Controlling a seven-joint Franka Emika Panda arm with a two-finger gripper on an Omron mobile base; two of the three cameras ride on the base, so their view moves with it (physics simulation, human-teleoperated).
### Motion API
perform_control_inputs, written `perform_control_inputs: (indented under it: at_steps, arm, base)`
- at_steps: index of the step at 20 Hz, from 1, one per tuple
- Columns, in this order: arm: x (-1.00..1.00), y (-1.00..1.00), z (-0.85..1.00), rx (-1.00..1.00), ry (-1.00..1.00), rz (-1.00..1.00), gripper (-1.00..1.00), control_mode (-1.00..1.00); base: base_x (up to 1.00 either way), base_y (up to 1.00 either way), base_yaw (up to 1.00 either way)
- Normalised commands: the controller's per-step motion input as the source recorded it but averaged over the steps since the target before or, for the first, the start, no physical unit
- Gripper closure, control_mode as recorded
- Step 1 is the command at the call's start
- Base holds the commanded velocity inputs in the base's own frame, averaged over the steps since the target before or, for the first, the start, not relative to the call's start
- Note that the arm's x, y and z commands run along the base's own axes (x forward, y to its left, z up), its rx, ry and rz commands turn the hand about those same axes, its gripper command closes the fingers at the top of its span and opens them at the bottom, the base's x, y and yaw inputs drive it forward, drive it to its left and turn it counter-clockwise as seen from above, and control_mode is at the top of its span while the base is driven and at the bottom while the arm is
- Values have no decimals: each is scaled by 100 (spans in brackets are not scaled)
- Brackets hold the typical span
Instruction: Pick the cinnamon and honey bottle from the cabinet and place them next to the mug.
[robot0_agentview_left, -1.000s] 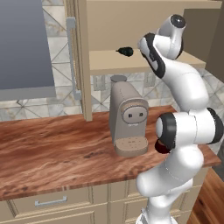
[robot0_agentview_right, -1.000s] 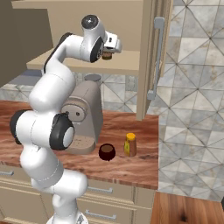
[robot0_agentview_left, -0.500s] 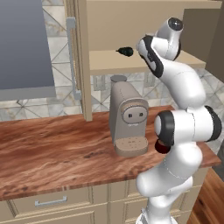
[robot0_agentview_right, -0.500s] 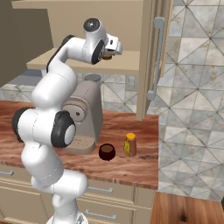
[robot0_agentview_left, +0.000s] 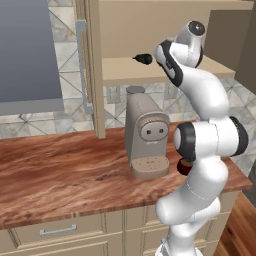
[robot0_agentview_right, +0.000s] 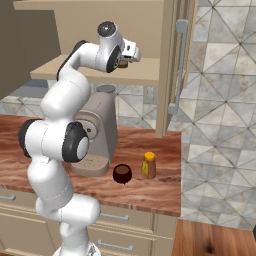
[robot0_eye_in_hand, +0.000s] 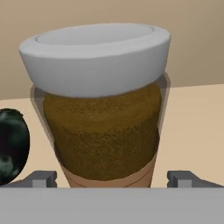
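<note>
The cabinet shelf holds the cinnamon upright between the gripper's wide-apart fingers, a small black object just beside it — below, coffee machine, honey bottle near the mug.

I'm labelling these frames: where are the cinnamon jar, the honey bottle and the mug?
cinnamon jar (robot0_eye_in_hand: 103, 131): hand view, on its brown body below the pale lid.
honey bottle (robot0_agentview_right: 148, 166): right base view, on its orange-yellow body.
mug (robot0_agentview_right: 122, 174): right base view, on its dark round side.
</note>
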Motion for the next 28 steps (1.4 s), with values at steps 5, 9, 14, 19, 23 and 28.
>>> perform_control_inputs:
  at_steps: [5, 9, 14, 19, 23, 28]
  arm:
    - [1, 0, 0, 0, 0, 0, 100, -100]
    - [0, 0, 0, 0, 0, 0, 100, -100]
    - [-12, 0, -3, 0, 0, 0, 100, -100]
    - [-93, 0, -10, 0, -4, 0, 100, -100]
    - [-100, 0, 0, 0, -9, 1, 100, -100]
    - [-100, 0, 0, 1, -9, 3, 100, -100]
  base:
    - [0, 0, 0]
    - [0, 0, 0]
    - [0, 0, 0]
    - [0, 0, 0]
    - [0, 0, 0]
    - [0, 0, 0]
